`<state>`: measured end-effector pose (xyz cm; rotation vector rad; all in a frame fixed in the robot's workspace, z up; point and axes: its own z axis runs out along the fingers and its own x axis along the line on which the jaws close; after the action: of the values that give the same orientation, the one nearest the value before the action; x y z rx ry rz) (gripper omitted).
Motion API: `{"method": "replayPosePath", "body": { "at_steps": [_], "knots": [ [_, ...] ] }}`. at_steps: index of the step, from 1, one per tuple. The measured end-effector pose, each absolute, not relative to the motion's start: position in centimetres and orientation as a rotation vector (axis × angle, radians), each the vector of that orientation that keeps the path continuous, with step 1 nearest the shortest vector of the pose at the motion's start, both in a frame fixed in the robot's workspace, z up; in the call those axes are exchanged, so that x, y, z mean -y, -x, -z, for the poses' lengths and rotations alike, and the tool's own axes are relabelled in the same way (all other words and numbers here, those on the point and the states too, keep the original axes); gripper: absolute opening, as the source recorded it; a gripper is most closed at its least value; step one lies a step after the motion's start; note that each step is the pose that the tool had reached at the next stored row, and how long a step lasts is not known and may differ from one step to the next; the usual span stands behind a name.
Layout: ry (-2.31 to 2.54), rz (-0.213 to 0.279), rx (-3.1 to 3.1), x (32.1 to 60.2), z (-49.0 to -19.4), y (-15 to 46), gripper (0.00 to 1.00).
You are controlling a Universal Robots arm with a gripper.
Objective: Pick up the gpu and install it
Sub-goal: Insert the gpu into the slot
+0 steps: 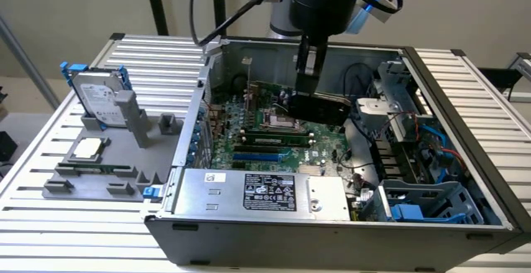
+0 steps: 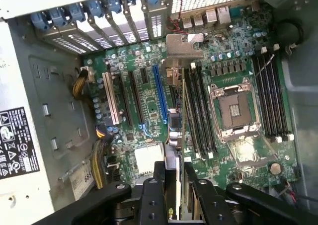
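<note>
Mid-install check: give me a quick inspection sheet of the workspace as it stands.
Surface: slatted metal table carrying an open computer case.
Job's things: gpu inside the case, over the motherboard; it is not seated yet.
Clutter: grey fixture with a hard drive and a processor chip.
Grippers: gripper shut on the gpu.
Cables: black cable off the arm; blue and red wires in the case.
Surroundings: plain wall.

Plain beige wall (image 1: 66,5) behind a ribbed metal table (image 1: 58,235)
</note>
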<state>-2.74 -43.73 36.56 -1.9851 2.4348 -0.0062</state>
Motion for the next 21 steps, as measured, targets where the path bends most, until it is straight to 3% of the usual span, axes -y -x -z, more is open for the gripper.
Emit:
{"method": "replayPosePath", "body": {
  "at_steps": [21],
  "knots": [
    [2.101, -0.013, -2.319, 44.3, -34.0, 6.8, 0.27]
  ]
}}
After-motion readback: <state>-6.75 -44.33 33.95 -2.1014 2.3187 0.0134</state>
